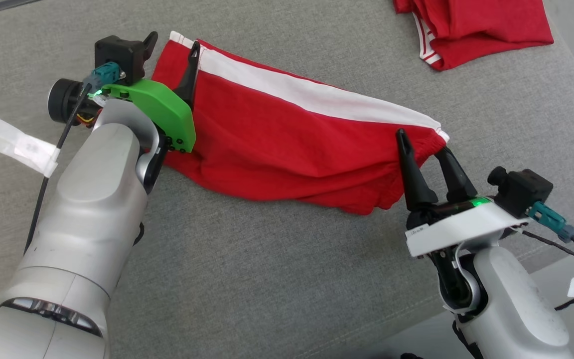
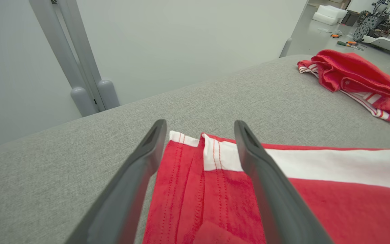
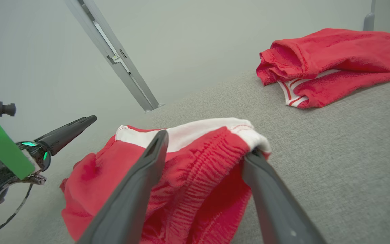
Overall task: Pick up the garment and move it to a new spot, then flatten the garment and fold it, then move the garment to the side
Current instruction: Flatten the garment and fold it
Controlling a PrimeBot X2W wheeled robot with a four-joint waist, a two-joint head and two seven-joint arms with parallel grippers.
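On the grey cushion [image 1: 267, 279] the red garment [image 1: 277, 144] lies stretched between my arms. It looks soft, light and limp, likely to sag and bunch wherever unsupported. My left gripper [image 1: 174, 42] stands spread over its stitched leg hem [image 2: 215, 156], my right gripper [image 1: 422, 141] spread around the gathered waistband [image 3: 212, 152]. Those thicker edges look the surest holds.

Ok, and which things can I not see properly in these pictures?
Head view: second red garment, cut off by the top edge.
Head view: the red shorts' left edge, hidden under the left arm's green mount.
Head view: any writing on the tape strip, too small.
Right wrist view: one right finger's tip, covered by the waistband.
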